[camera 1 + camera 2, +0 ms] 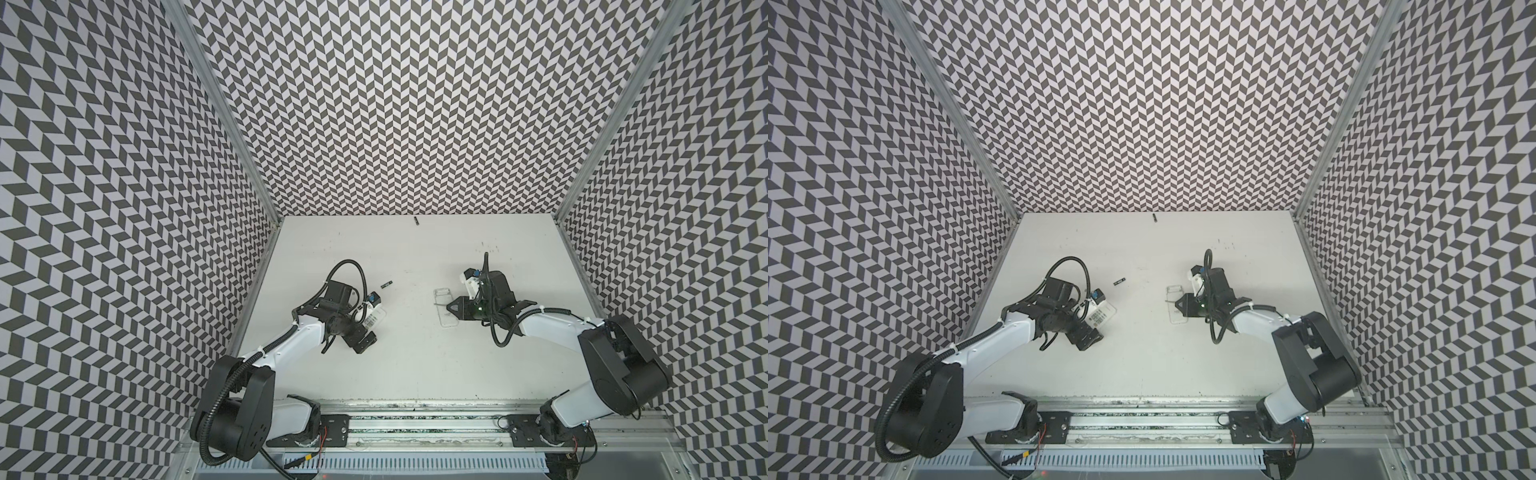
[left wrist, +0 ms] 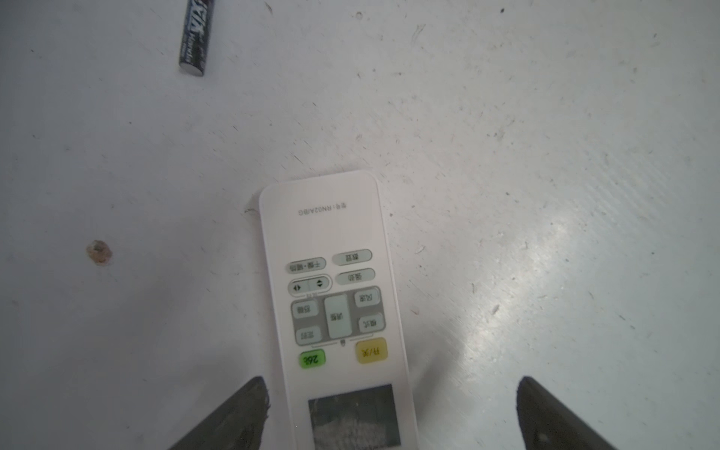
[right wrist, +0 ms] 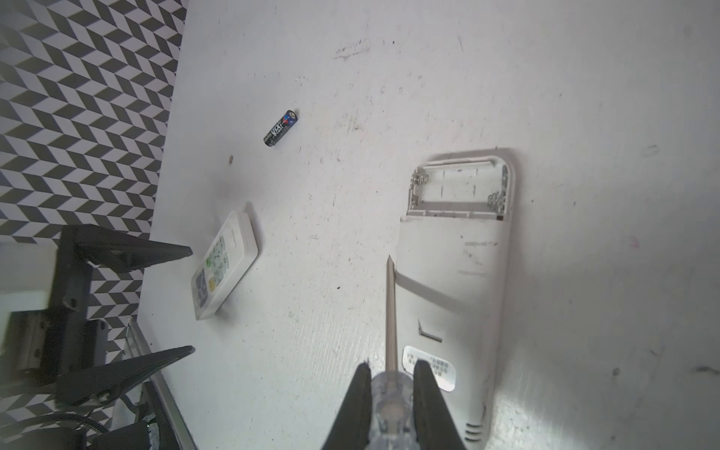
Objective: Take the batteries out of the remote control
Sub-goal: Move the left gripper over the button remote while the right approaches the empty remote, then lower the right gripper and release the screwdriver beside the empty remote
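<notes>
Your left gripper (image 2: 392,382) stood wide open over the face-up remote (image 2: 331,233), empty; your right gripper (image 3: 392,368) clamped the screwdriver (image 3: 390,311). One battery (image 2: 196,37) lay loose nearby, a second battery (image 1: 415,221) well apart. Flipping that remote likely required a square grip across its long edges.

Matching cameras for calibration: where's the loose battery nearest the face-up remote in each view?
Top view: battery left of centre, on the back-wall side of the face-up remote.
Top view: left of centre, same side of that remote.
Left wrist: beyond the remote's plain end, cut by the frame.
Right wrist: whole, beyond the remote.
Shared landmark: the face-up remote.
</notes>
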`<state>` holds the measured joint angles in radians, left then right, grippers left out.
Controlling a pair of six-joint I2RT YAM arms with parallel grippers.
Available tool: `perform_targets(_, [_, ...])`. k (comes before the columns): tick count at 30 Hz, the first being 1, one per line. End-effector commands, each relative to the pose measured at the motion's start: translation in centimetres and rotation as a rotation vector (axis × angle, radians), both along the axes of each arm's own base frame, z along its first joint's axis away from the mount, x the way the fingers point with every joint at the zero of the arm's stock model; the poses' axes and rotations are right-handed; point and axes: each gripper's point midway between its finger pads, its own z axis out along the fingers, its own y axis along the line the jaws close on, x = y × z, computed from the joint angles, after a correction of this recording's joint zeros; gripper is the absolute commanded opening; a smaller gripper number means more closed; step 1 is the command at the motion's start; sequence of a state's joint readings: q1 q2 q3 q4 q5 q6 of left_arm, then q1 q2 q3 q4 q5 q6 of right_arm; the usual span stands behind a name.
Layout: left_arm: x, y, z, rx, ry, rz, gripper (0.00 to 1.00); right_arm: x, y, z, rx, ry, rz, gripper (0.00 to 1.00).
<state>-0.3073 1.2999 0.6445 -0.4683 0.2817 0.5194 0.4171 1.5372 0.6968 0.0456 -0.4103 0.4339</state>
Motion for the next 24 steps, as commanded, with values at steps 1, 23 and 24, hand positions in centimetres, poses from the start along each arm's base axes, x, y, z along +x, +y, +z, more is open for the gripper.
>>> perform_targets(1, [0.5,-0.1,0.0,0.006,-0.053,-0.021,0.99,0.3,0.1,1.9,0.047,-0.044,0.021,0.0])
perform_targets(23, [1.2,0.5,-3.1,0.069,-0.02,-0.017,0.77,2.3,-7.6,2.9,-0.011,-0.272,-0.386,0.0])
perform_targets(24, [1.3,0.6,-3.1,0.072,-0.022,-0.013,0.74,2.2,-7.7,2.6,-0.018,-0.264,-0.39,0.0])
